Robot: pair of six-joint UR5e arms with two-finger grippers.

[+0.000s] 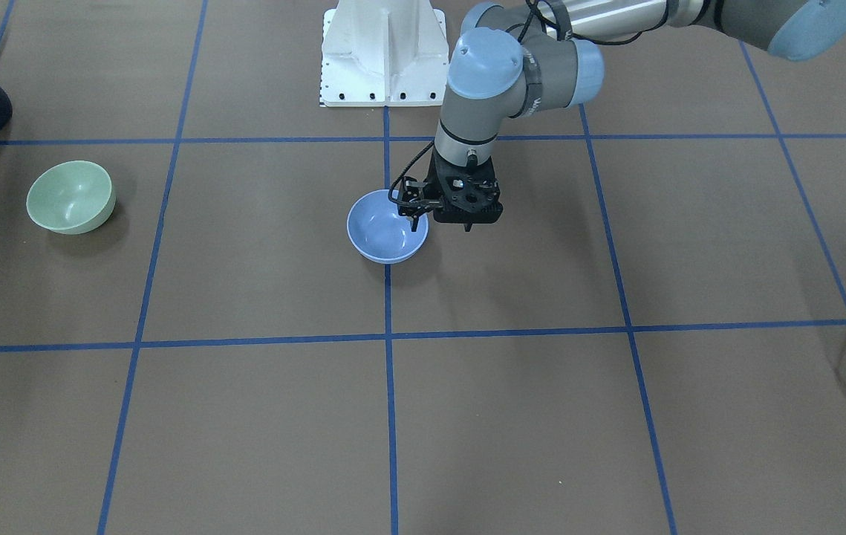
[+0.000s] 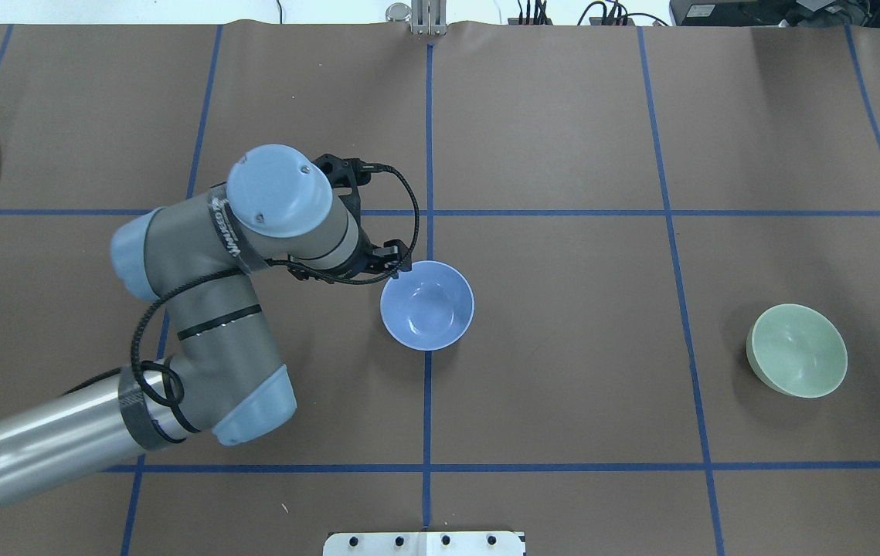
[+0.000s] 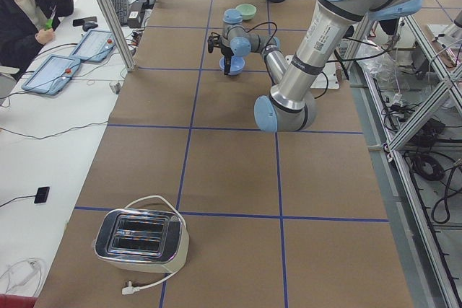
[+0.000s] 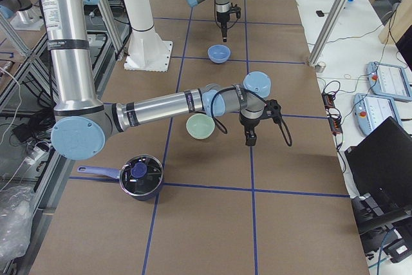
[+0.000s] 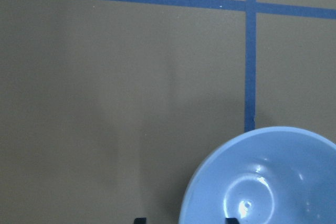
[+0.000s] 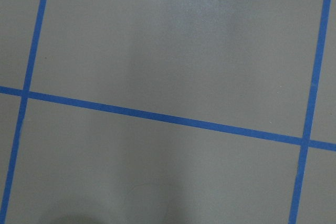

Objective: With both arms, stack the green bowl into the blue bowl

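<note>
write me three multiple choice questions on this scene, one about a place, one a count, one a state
1. The green bowl sits: A. in the middle B. on the robot's left C. on the robot's right, apart from the blue bowl
2. Bowls in view: A. one B. two C. four
3. The fingers of the left gripper are: A. apart, one each side of the blue bowl's rim B. shut on the green bowl C. shut on nothing
Answers: 1 C, overhead it lies far right of the blue one. 2 B, only these show. 3 A, the left wrist view has one tip inside the rim, one outside.
</note>
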